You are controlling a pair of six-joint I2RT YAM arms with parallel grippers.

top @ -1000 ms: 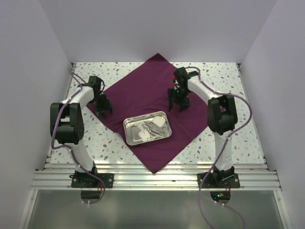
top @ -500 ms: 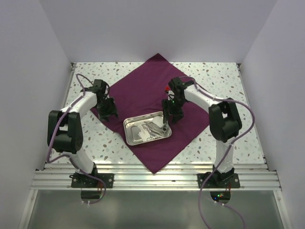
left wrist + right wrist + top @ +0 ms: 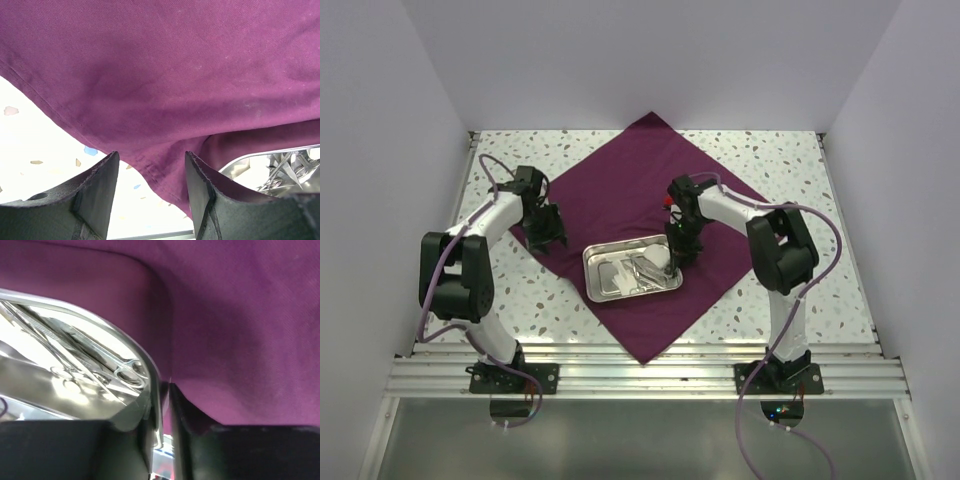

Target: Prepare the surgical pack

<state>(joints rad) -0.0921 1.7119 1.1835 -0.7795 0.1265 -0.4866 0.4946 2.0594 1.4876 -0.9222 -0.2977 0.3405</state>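
My right end effector (image 3: 161, 415) is pinched tight onto the right rim of the steel tray (image 3: 590, 283). The tray sits mid-worktop (image 3: 780, 160) on the purple cloth (image 3: 620, 190), scissors (image 3: 80, 352) inside. My left end effector (image 3: 150, 160) hangs half open, gripping nothing, over the cloth's left corner near the worktop's left edge.

Steel tray (image 3: 590, 272) on purple cloth (image 3: 620, 190); right jaws at its right rim
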